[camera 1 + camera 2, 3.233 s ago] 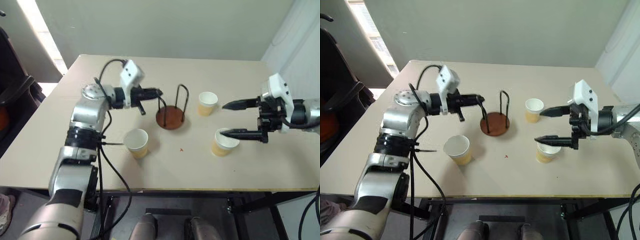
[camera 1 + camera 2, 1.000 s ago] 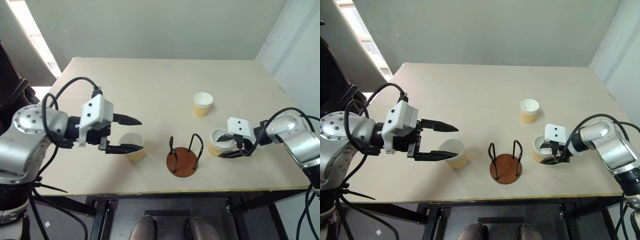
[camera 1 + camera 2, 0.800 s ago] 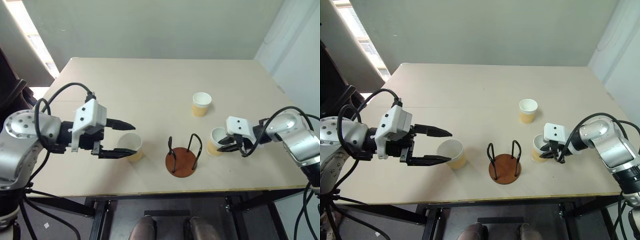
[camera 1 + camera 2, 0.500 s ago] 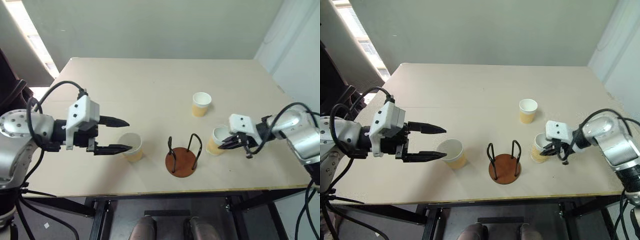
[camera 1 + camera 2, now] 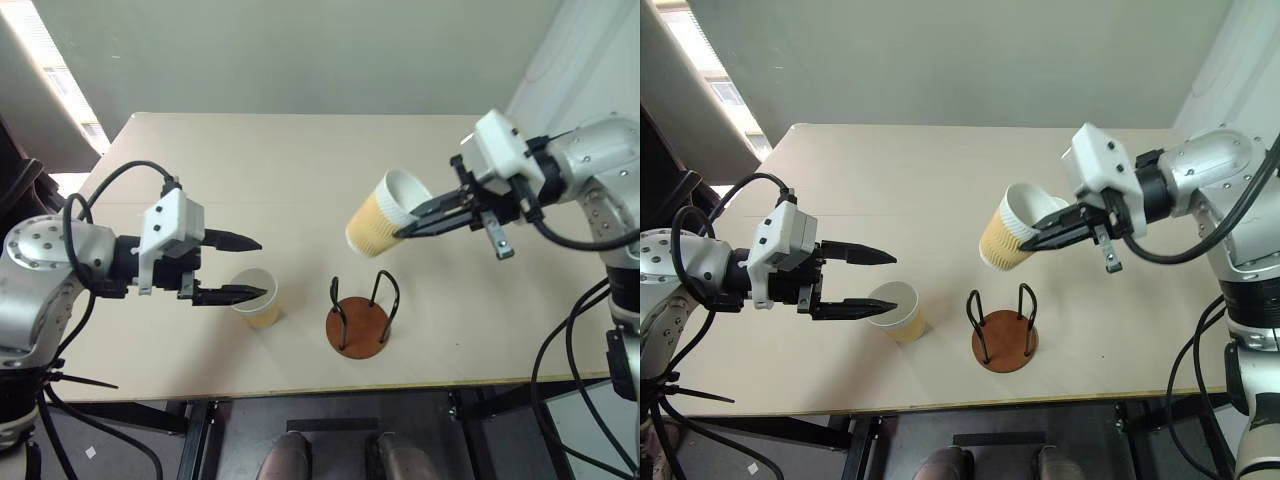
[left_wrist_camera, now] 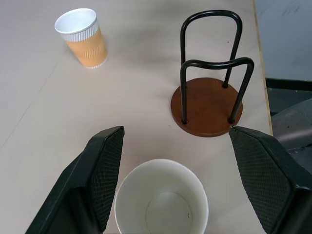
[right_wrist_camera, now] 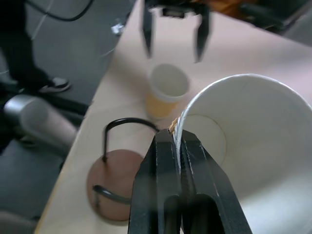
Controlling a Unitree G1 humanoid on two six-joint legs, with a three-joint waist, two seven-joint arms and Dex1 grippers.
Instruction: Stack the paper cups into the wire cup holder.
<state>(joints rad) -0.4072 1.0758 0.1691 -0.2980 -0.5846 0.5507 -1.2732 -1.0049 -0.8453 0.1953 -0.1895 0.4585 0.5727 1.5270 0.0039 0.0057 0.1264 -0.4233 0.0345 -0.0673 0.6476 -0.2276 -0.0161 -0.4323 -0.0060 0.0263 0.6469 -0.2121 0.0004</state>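
My right gripper is shut on the rim of a tan paper cup. It holds the cup tilted in the air, above and just behind the wire cup holder, which stands near the table's front edge. In the right wrist view the pinched white rim shows one finger inside the cup and one outside. My left gripper is open, its fingers either side of a second cup standing on the table left of the holder. A third cup stands upright farther back.
The beige table has its front edge just below the holder and its left edge near my left arm. A dark chair stands off the left side. A person's shoe rests on the floor beyond the front edge.
My right gripper has lifted its cup off the table, up and to the left, tipping it over toward the holder. The left gripper has stayed open by its cup.
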